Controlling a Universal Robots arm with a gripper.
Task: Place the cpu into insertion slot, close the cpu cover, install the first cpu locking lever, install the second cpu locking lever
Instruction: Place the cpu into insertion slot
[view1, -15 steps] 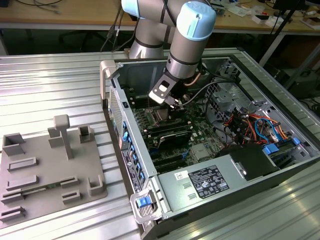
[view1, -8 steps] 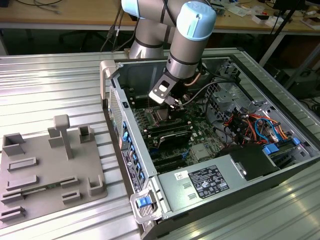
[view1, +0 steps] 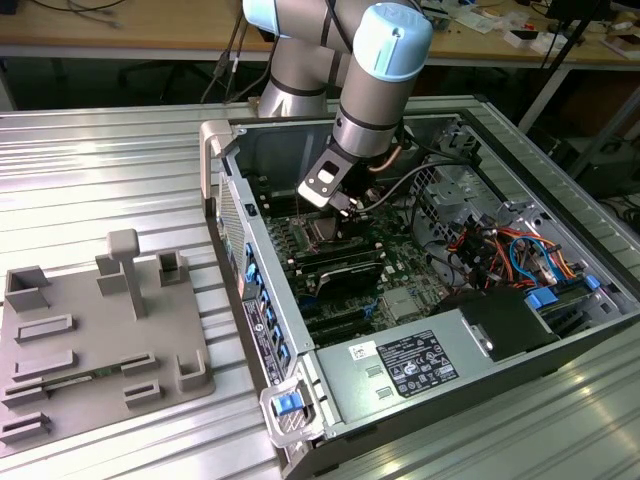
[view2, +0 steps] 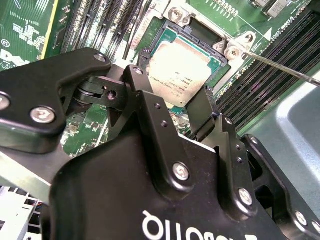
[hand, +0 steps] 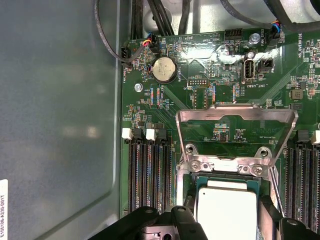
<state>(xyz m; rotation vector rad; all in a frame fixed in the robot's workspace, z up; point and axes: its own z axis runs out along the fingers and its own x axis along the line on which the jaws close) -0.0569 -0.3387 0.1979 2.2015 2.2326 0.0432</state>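
At the insertion slot (view2: 197, 31), the cpu (view2: 182, 70) sits clamped between the gripper (view2: 172, 85)'s two fingers (view2: 200, 107); the cpu cover (hand: 235, 111) stands raised.

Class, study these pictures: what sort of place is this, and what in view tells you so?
Probably a robotics lab or workshop: a robot arm reaches into an open computer case on a ribbed metal table, with a cable-strewn workbench behind.

The silver-topped cpu (hand: 227, 210) lies flat in the insertion slot (view1: 325, 232), just above the exterior view's centre; the windowed cpu cover (hand: 235, 111) stands hinged open.
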